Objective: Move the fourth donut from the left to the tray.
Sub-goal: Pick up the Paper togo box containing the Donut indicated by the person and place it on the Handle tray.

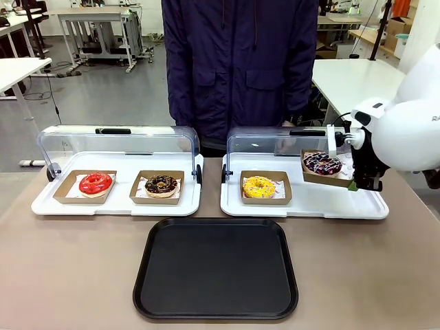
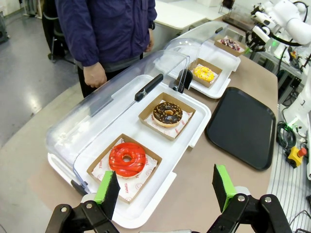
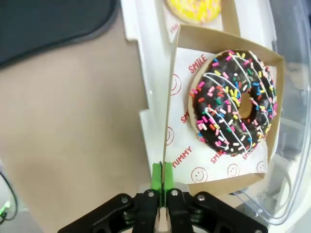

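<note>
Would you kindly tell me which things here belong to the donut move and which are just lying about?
Belongs to the job: the fourth donut, sprinkled chocolate, in its cardboard tray; right gripper, fingers shut on that tray's wall; black tray.
Lying about: red donut; crumb-topped chocolate donut; yellow donut; white display trays; left gripper, open.

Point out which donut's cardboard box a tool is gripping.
The sprinkled chocolate donut at far right: the right tool pinches its box wall, tilting it. The red donut, crumbed donut and yellow donut sit flat, untouched.
</note>
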Available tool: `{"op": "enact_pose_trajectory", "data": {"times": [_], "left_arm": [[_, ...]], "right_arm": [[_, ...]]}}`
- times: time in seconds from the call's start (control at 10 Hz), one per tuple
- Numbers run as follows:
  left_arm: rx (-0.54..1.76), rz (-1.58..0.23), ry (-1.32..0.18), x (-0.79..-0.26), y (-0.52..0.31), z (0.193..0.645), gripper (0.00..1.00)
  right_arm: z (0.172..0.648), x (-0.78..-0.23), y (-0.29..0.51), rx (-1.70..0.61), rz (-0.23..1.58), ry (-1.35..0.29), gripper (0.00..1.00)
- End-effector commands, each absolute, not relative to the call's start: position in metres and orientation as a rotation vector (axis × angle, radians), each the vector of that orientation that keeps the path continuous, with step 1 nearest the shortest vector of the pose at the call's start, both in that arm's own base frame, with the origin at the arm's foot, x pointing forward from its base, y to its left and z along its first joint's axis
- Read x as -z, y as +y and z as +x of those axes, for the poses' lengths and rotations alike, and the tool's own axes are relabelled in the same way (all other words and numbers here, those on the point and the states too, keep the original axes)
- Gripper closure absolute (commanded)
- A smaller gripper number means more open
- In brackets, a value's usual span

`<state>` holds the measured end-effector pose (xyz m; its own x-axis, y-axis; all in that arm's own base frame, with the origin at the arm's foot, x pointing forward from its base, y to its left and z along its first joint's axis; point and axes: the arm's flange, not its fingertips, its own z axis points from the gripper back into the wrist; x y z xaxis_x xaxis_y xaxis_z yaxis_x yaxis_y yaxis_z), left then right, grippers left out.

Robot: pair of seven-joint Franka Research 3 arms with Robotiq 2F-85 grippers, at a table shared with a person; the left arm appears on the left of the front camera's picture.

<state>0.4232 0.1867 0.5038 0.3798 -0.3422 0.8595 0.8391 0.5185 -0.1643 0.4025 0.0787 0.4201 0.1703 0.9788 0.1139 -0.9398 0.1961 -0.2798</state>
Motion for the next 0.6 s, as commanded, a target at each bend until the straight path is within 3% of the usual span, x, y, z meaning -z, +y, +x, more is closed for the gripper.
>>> {"op": "enact_pose_trajectory", "data": {"times": [0.0,0.5], "left_arm": [[0.835,-0.678,-0.901,-0.503,0.186,0.423,0.00],[0.835,-0.678,-0.901,-0.503,0.186,0.423,0.00]], "right_arm": [[0.372,-0.432,0.104,-1.340,-0.160,-0.298,0.98],[0.314,-0.424,0.183,-1.408,-0.159,-0.309,0.98]]}}
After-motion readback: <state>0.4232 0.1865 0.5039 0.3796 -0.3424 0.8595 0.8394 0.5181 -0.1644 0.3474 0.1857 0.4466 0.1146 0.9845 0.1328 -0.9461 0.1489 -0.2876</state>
